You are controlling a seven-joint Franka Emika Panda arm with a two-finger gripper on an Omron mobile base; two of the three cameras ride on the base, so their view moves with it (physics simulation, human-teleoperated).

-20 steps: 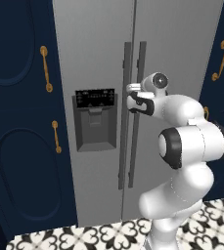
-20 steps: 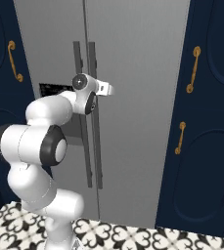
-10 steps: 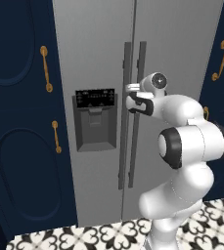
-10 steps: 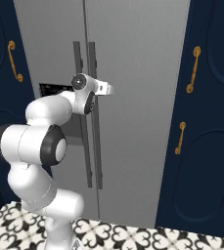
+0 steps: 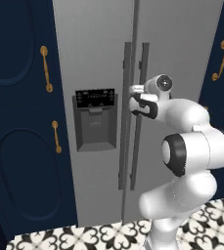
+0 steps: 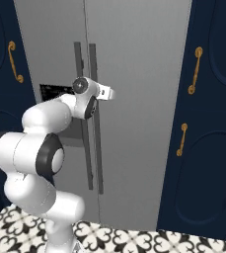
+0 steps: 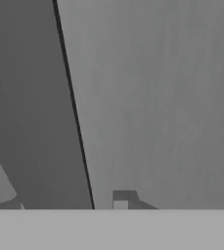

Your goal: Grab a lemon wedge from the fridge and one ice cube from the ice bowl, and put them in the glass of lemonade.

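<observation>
The white arm rises from the patterned tile floor (image 5: 84, 237) in a folded pose: the base column climbs to a bulky elbow with a dark joint, the upper link leans forward and up, and the wrist levels out so the hand points straight at the fridge (image 5: 94, 58). The left grey door is shut; the right one has just started to open.

The end effector (image 5: 134, 100) sits at the pair of long vertical bar handles where the two doors meet, at about the height of the dark dispenser panel (image 5: 95, 119). In the left base view its white hand body reaches across to the right door handle (image 5: 142, 88), and the dark finger parts lie against that bar. In the right base view the end effector (image 6: 95, 95) overlaps the same handle (image 6: 93, 64) near its upper half, with a small white tab projecting to the right. The fingers look drawn in around the bar, clamped on the right door handle, though the contact itself is partly hidden by the wrist.

The hand view shows the flat grey door surface (image 7: 162, 97) close up, with a dark thin seam running slantwise and a darker grey band (image 7: 30, 112) to its left.

Navy cabinets with gold handles (image 5: 46, 68) flank the fridge on both sides.
</observation>
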